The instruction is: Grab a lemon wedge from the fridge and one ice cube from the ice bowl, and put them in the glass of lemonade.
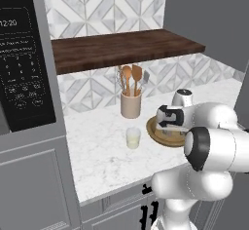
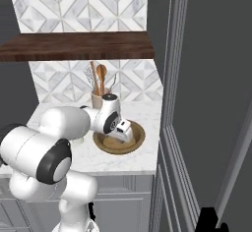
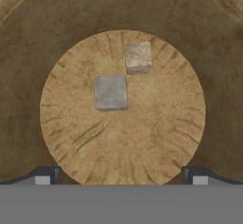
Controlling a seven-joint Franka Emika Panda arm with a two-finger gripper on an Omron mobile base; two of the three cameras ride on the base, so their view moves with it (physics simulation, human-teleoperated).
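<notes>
over the ice bowl (image 1: 156, 132) on the marble counter (image 1: 102, 156), hand (image 3: 121, 173) pointed straight down, fingers (image 3: 46, 174) spread wide, holding nothing. two ice cubes on the bowl's flat floor (corners nearly touching): a grey cube (image 3: 111, 93) and a paler cube (image 3: 138, 57). glass of lemonade (image 1: 133, 138) just left of the bowl, crock of wooden spoons (image 1: 131, 104) behind it. fridge (image 2: 211, 103) at the counter's right end. lemon wedge not made out.
</notes>
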